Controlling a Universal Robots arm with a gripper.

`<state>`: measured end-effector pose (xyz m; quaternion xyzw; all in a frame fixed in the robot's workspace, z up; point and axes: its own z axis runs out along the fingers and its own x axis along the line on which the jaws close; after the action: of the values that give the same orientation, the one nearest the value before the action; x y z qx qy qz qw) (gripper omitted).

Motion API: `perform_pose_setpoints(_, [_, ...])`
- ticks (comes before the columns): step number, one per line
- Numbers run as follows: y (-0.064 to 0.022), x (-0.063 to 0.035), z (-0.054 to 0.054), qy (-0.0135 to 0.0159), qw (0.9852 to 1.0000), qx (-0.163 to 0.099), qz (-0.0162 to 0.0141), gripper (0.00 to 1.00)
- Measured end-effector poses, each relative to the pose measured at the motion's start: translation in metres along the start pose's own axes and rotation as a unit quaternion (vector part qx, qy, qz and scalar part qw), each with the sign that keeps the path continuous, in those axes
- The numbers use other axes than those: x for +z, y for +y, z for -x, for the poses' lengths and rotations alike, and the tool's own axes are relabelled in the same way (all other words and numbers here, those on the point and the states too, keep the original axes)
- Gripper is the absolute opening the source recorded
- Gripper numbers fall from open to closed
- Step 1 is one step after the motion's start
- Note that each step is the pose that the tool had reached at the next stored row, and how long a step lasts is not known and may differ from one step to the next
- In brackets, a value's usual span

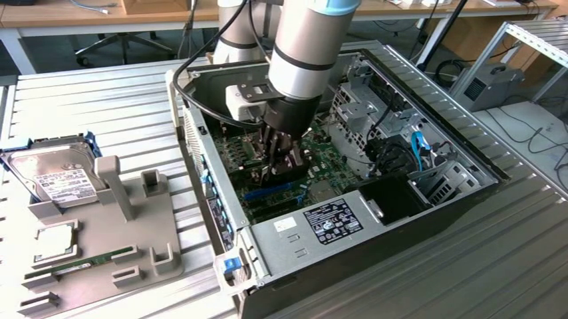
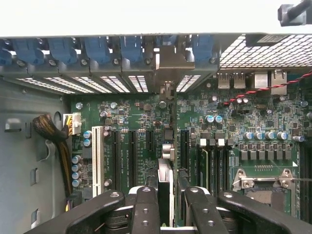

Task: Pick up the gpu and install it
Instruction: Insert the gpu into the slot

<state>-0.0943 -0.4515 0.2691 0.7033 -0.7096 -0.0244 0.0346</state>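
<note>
On the exterior view's left, grey plastic parts stand with silver labelled hard drive and narrow green RAM stick, untouched. Further right, black gripper inside open black computer case, partly closed on thin black gpu, edge-on over green motherboard. Picked up; seating apparently unfinished.

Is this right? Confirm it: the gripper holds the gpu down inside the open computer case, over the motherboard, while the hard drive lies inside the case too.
One thing is wrong. The hard drive lies outside the computer case, on the table at the exterior view's left, in the grey holder. The rest stands: the gripper holds the gpu over the motherboard inside the open case.
</note>
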Motion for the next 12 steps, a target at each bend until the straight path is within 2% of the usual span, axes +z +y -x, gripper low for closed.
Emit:
perform_pose_setpoints(7, [-0.0003, 0.0031, 0.0002, -0.0001, 1.0, 0.0, 0.0, 0.26])
perform_pose_setpoints(12, [-0.0004, 0.005, 0.0002, -0.0011, 1.0, 0.0, 0.0001, 0.26])
